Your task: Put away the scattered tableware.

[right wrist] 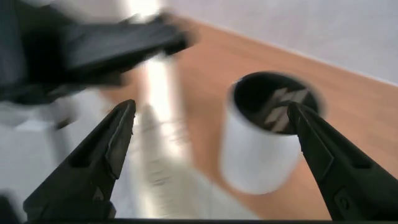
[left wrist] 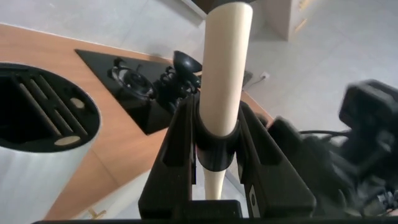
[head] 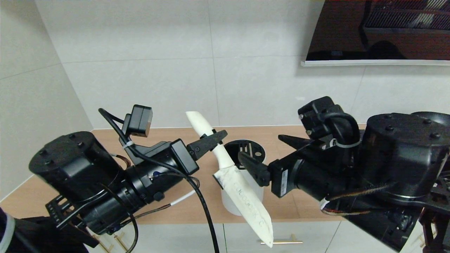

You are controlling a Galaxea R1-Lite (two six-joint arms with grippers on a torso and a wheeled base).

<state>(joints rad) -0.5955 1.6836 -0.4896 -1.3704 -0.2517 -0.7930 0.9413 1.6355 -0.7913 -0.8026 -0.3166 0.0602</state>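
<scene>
The right wrist view smeared the knife (right wrist: 158,124) and the left end effector (right wrist: 124,46) into blur. In the head view, the knife's blade covered part of the holder (head: 232,143). The left wrist view's top edge just cleared the handle's end, and the blade lay hidden behind the end effector.

Bright even light; R wrist prob. motion-blurred

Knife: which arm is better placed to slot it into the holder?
Left. The left hand is shut on the knife handle, blade angled down near the holder; the right hand is open, empty.
</scene>
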